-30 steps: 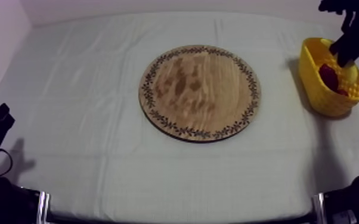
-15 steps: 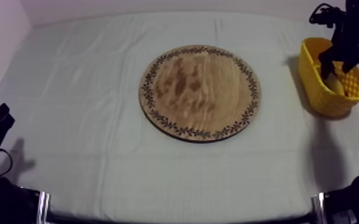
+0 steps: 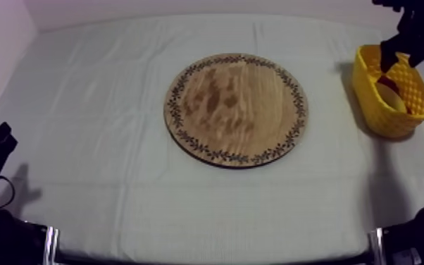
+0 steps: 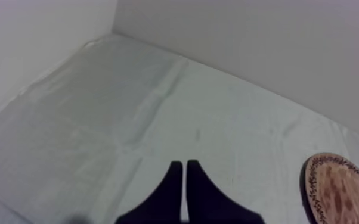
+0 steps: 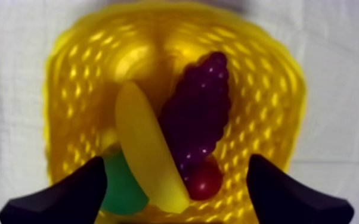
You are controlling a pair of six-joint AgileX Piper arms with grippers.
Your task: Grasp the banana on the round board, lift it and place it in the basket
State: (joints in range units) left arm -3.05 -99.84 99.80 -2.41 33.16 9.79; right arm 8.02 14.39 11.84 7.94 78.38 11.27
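Over the yellow basket (image 5: 74,89), right gripper (image 5: 176,173) hovers, fingers (image 5: 68,196) wide apart, holding nothing; banana (image 5: 146,149) lies inside beside the grapes (image 5: 200,113) (board (image 3: 236,109) bare); placement judged complete.

One worktop (image 3: 102,162) stood there, covered by one grey-white cloth (image 3: 144,63). On it were one round wooden board (image 3: 236,109) and one yellow basket (image 3: 364,84). The fruit came to four pieces, one of each kind: one banana (image 5: 146,149), one bunch of grapes (image 5: 200,113), one small red fruit (image 5: 204,182) and one pear (image 5: 119,184), green and partly hidden behind the banana. All four lay in the one basket. There were two end effectors, the left end effector (image 4: 184,165) and the right end effector (image 5: 176,164). Each had two black fingers, which made four fingers in all.
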